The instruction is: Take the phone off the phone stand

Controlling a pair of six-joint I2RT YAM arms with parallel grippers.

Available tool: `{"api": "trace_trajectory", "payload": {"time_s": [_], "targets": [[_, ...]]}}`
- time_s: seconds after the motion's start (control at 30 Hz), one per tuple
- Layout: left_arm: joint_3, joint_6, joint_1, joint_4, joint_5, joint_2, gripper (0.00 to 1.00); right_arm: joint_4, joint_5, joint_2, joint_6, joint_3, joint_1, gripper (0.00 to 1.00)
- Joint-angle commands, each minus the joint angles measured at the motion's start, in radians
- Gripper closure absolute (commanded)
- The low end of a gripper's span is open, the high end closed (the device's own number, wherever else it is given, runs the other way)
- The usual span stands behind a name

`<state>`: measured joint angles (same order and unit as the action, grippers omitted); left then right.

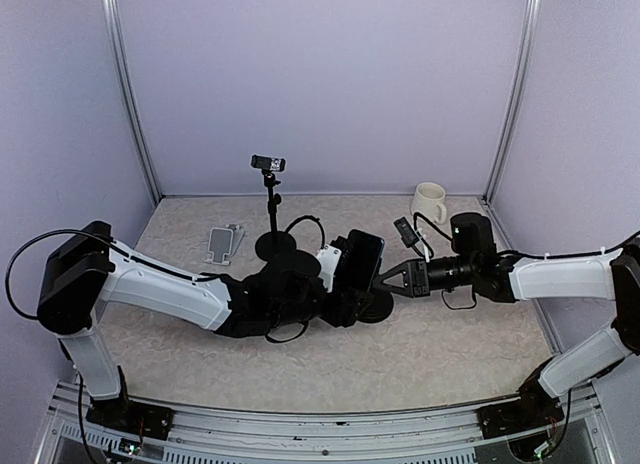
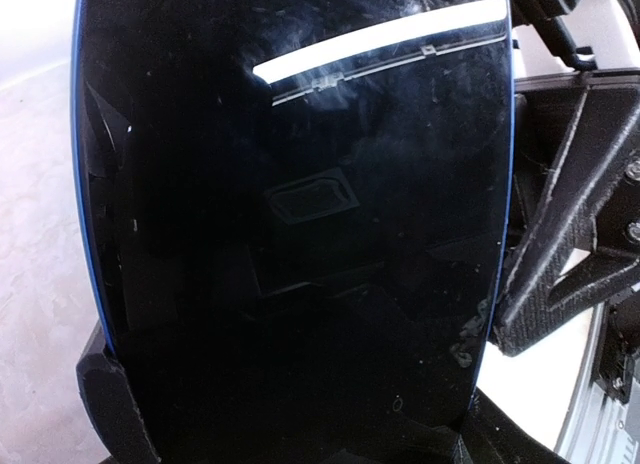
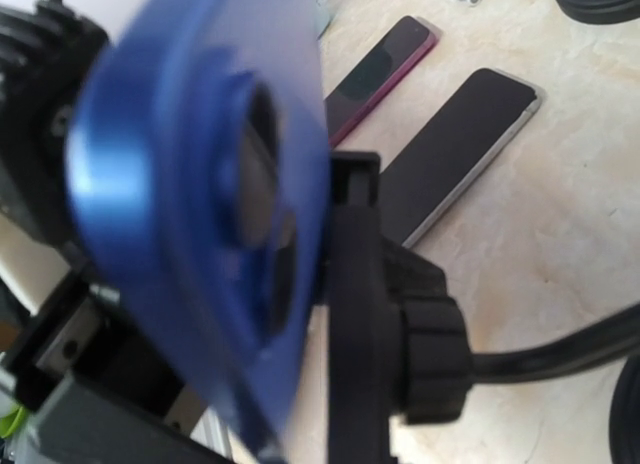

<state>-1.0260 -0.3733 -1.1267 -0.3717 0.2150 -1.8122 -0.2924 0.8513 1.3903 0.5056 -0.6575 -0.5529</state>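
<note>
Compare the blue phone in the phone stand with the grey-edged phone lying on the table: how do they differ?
Pose: the blue phone is held up in the clamp of the phone stand; the grey-edged phone lies flat on the table. Facing: the right wrist camera sees the blue phone's back and lenses, but the grey-edged phone's screen. Colour: blue body against a silver-grey rim. Shared: both screens are dark.
</note>
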Motion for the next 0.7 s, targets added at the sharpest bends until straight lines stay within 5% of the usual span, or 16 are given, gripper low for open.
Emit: {"api": "trace_trajectory", "payload": {"time_s": [0.0, 0.27, 0.67], "targets": [[0.037, 0.001, 0.099, -0.059, 0.032, 0.053, 0.96, 0.096, 0.054, -0.020, -0.013, 0.011, 0.028, 1.00], [0.097, 0.029, 0.100, -0.209, -0.175, 0.079, 0.97, 0.119, 0.026, -0.026, -0.023, 0.002, 0.028, 1.00], [-0.010, 0.147, -0.006, -0.201, -0.364, 0.014, 0.97, 0.096, 0.015, -0.012, -0.007, -0.018, 0.028, 1.00]]}}
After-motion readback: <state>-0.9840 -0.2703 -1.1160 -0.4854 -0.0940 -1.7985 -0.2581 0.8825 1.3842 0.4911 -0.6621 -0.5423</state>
